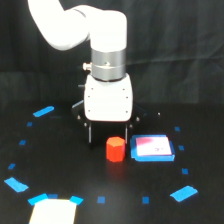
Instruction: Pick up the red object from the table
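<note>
Black surface [60, 165] w/ blue tape bits around. White arm [95, 30] comes down at center; claw [109, 136] released, fingers spread wide, nothing gripped. Red block [115, 149] sits on surface just in front of claw, betw. fingers. White pad [152, 148] beside it, right.

blk table [60, 170] | red object [115, 149], white pad [153, 148], blue tape marks [184, 192]
</note>
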Robot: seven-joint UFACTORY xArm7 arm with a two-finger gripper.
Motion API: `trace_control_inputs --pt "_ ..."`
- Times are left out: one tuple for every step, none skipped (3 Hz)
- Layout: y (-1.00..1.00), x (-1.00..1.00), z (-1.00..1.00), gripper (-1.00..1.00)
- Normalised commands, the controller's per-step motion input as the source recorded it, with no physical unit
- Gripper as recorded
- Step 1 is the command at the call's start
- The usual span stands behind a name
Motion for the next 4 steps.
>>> trace_control_inputs --pt "-0.66 -0.07 -0.38 1.0" --pt "-0.41 0.29 -0.44 0.34" --pt "0.04 0.13 -0.08 -0.54" --pt "0.57 -0.12 1.0 -1.0"
